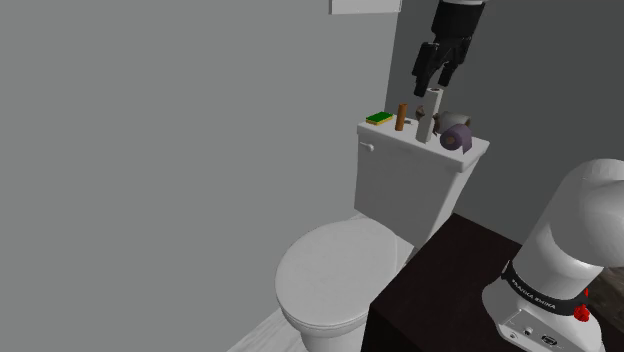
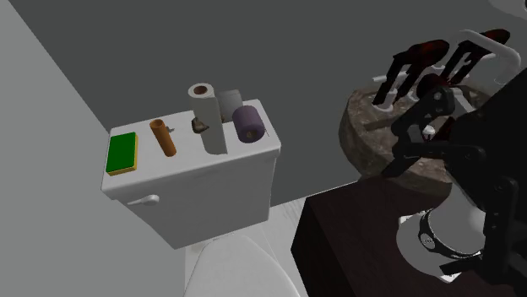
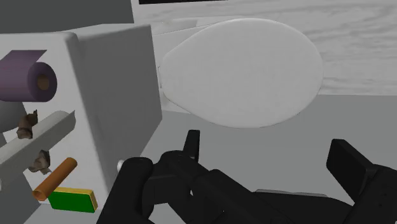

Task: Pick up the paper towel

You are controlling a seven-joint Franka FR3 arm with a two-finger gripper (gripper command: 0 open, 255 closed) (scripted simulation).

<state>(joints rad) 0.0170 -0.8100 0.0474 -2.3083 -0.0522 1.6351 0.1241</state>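
Note:
The paper towel (image 1: 429, 110) is a tall white roll with a brown core, standing upright on the toilet tank lid (image 1: 478, 153). In the second exterior view the paper towel (image 2: 209, 118) stands near the lid's front edge, with a shorter white roll (image 2: 231, 105) just behind it. My black gripper (image 1: 440, 72) hangs open high up and well out in front of the tank, fingers pointing down. In the wrist view the gripper (image 3: 270, 153) has its fingers wide apart with nothing between them, and the paper towel (image 3: 39, 135) lies well off to the side of them.
Also on the lid are a green sponge (image 2: 122, 153), an orange-brown cylinder (image 2: 163, 137), a small brown object (image 2: 199, 126) and a purple roll (image 2: 248, 123) lying on its side. The toilet's closed seat lid (image 1: 325, 270) sits below. A grey wall backs the tank. My dark stand (image 1: 440, 290) is beside the bowl.

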